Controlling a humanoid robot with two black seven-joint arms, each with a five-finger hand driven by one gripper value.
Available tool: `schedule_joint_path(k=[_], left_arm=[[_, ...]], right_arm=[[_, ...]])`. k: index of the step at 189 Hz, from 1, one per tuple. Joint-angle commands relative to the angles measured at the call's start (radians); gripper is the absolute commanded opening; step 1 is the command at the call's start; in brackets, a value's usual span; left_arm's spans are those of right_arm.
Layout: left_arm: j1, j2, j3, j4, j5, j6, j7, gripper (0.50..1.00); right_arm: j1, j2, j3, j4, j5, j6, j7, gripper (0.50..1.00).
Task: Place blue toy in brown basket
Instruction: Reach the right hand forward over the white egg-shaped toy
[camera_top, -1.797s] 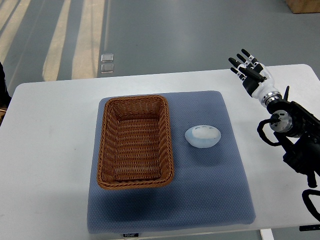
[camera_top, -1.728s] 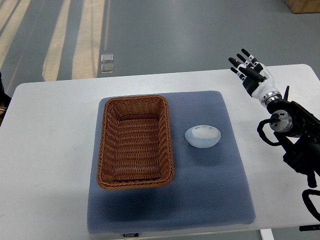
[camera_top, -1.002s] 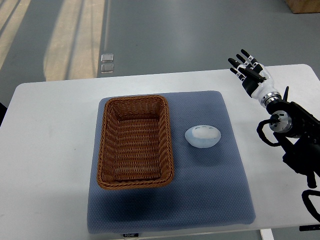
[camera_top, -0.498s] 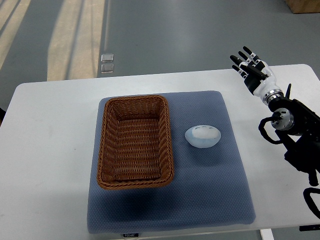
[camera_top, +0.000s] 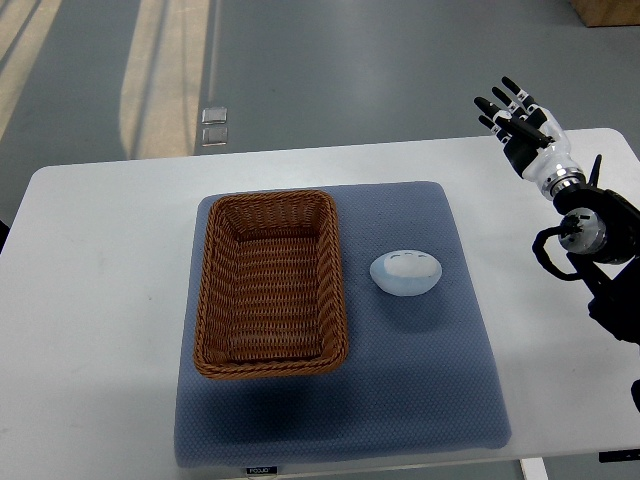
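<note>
A pale blue, rounded toy (camera_top: 406, 272) lies on the blue-grey mat (camera_top: 400, 390), just right of the brown wicker basket (camera_top: 270, 283). The basket stands on the mat's left half with nothing inside it. My right hand (camera_top: 517, 115) hangs over the table's far right corner, well away from the toy, fingers spread and holding nothing. Its black arm (camera_top: 600, 250) comes in from the right edge. The left arm is out of sight.
The mat covers the middle of a white table (camera_top: 100, 300). Grey floor lies beyond the table's far edge, with a small light tile (camera_top: 213, 126) on it and a brown box corner (camera_top: 606, 10) at top right.
My right hand has lifted and drifted up and to the right, farther from the toy. The toy and basket have stayed put.
</note>
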Motion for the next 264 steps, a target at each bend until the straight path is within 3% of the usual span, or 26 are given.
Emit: schedule_joint_path(k=[1,55,108,139,167,201,221,249,264], left_arm=[[0.0,0.0,0.0,0.0,0.0,0.0,0.0,1.0],[0.0,0.0,0.0,0.0,0.0,0.0,0.0,1.0],[0.0,0.0,0.0,0.0,0.0,0.0,0.0,1.0],[0.0,0.0,0.0,0.0,0.0,0.0,0.0,1.0],[0.0,0.0,0.002,0.0,0.0,0.0,0.0,1.0],[0.0,0.0,0.0,0.0,0.0,0.0,0.0,1.0],[0.0,0.0,0.0,0.0,0.0,0.0,0.0,1.0],[0.0,0.0,0.002,0.0,0.0,0.0,0.0,1.0],[0.0,0.0,0.0,0.0,0.0,0.0,0.0,1.0]], right_arm=[[0.001,-0.057,-0.019,0.044,0.0,-0.035,-0.009,0.911],[0.065,-0.207,-0.229,0.147,-0.193,0.025,-0.009,0.911],[0.133,-0.29,-0.287,0.294,-0.783,0.257,-0.01,0.911],[0.231,-0.339,-0.396,0.423,-0.951,0.384,-0.021,0.911],[0.335,-0.375,-0.545,0.506,-1.046,0.427,-0.027,0.911],[0.401,-0.399,-0.697,0.547,-1.067,0.479,-0.139,0.911],[0.403,-0.395,-0.71,0.572,-1.069,0.498,-0.194,0.909],[0.404,-0.373,-0.707,0.573,-1.064,0.499,-0.325,0.907],[0.404,-0.375,-0.706,0.575,-1.053,0.502,-0.354,0.907]])
